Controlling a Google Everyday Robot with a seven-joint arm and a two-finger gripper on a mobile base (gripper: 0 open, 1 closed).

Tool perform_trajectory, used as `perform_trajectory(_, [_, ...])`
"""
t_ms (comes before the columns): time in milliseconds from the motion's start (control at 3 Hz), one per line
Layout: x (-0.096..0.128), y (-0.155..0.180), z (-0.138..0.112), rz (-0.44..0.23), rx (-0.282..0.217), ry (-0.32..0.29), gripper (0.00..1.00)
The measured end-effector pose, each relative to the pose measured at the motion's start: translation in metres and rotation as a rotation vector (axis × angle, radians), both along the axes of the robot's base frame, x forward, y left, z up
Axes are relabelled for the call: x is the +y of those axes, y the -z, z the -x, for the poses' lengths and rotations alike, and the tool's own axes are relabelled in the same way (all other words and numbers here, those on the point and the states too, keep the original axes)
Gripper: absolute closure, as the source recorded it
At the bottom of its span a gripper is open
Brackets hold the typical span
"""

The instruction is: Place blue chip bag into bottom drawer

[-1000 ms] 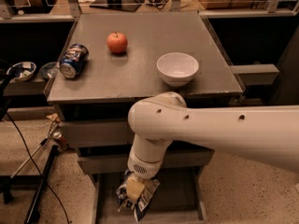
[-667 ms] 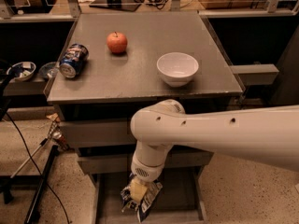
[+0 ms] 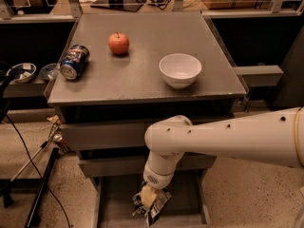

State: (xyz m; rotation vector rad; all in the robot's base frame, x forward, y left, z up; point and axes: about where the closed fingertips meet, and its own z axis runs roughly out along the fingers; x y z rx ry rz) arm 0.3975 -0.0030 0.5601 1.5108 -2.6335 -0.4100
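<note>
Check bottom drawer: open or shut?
Open. The bottom drawer is pulled out in front of the cabinet, its floor showing; the gripper with the blue chip bag sits low over it.

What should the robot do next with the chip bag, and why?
Probably ease down a touch, then let go. The gripper, shut on the blue chip bag, hangs low over the open bottom drawer, between its side walls, so a drop should land inside.

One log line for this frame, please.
phase: placing | gripper: low over bottom drawer, shut on blue chip bag | bag: not yet released | cabinet top: soda can, apple, white bowl
</note>
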Motion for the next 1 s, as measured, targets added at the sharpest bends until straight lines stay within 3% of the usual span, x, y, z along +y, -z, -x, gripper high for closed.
perform_trajectory(333, [0.013,0.046,-0.018,0.052,0.017,0.020,1.00])
perform_trajectory(667, [0.012,0.057,-0.018,0.051,0.024,0.029,1.00])
perform_trajectory(1000, [0.000,0.098,-0.028,0.072,0.045,0.078,1.00])
